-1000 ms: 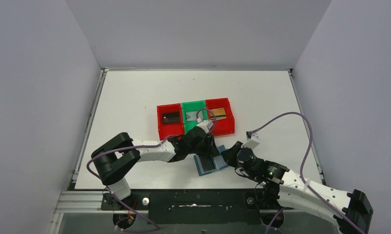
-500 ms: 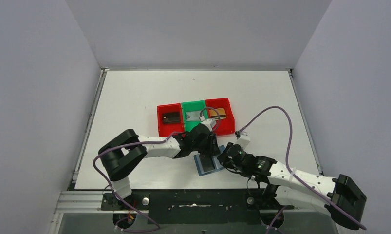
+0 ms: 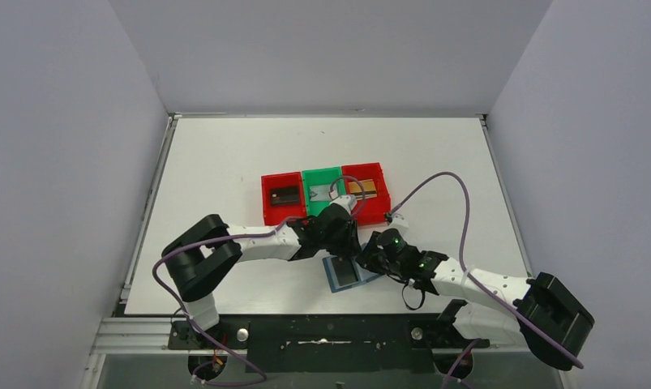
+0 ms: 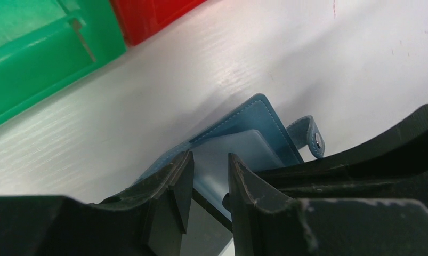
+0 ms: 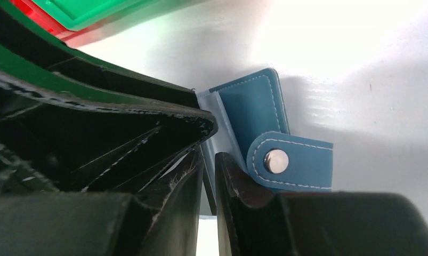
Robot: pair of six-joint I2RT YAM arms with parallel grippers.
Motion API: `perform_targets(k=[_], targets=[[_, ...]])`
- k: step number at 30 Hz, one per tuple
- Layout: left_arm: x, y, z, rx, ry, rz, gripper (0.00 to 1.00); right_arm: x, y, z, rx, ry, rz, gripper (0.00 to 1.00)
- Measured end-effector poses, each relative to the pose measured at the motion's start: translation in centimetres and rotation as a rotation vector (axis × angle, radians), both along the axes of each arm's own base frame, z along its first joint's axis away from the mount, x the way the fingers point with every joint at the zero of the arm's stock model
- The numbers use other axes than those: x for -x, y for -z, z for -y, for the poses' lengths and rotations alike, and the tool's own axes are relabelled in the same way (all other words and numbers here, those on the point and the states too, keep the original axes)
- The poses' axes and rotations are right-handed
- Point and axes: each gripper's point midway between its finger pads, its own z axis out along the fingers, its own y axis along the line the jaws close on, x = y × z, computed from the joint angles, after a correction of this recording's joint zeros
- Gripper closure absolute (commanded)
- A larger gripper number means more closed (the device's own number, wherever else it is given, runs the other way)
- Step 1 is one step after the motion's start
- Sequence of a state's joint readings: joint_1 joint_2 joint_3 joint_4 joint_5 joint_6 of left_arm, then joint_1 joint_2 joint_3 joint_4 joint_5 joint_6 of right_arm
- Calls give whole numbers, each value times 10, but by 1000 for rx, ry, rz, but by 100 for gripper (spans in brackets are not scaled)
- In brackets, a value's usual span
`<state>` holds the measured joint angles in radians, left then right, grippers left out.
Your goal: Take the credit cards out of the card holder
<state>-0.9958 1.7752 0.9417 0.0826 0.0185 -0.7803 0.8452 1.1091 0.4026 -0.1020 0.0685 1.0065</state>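
Jaws hide most of the card holder (image 4: pixel 265 120).

Count:
- Bins: 3 in a row. 2 red, left red bin (image 3: pixel 281 217) and right red bin (image 3: pixel 376 215), with 1 green bin (image 3: pixel 322 172) between.
- Credit cards visible: 3. 1 black card (image 3: pixel 284 195), 1 silver-grey card (image 3: pixel 320 192), 1 gold-brown card (image 3: pixel 364 188).
- Card holder (image 4: pixel 259 114): 1.
- Arms: 2, left arm (image 3: pixel 257 243) and right arm (image 3: pixel 476 284).

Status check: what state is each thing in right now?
Card holder: open, snap tab undone.
Left gripper: jaws narrowly apart on pocket; grip unclear.
Right gripper: jaws nearly together at pocket edge; grip unclear.
Black card: out, in left red bin.
Grey card: out, in green bin.
Gold card: out, in right red bin.
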Motion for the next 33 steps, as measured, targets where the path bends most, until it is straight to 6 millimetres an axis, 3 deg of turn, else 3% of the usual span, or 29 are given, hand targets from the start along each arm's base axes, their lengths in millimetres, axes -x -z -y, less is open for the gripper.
perform_targets(k=[4,9,13,18,21,26,33], targets=[[-8,-10,-4,-36,-36,15,64,-4,4,0,-65,2,-7,82],[-15,-39,-9,-12,-74,65,60,-1,13,3,-89,1,-32,80],[-7,-64,-25,35,-97,95,56,3,18,3,-107,-9,-35,75],[11,-78,-47,81,-115,105,55,6,17,1,-174,-16,-7,72],[26,-69,-67,89,-139,83,53,7,15,-2,-198,-26,-2,72],[44,-33,-91,41,-168,11,52,9,12,-9,-229,-55,-5,71],[53,-12,-76,21,-139,-42,56,12,17,-16,-254,-84,-27,75]])
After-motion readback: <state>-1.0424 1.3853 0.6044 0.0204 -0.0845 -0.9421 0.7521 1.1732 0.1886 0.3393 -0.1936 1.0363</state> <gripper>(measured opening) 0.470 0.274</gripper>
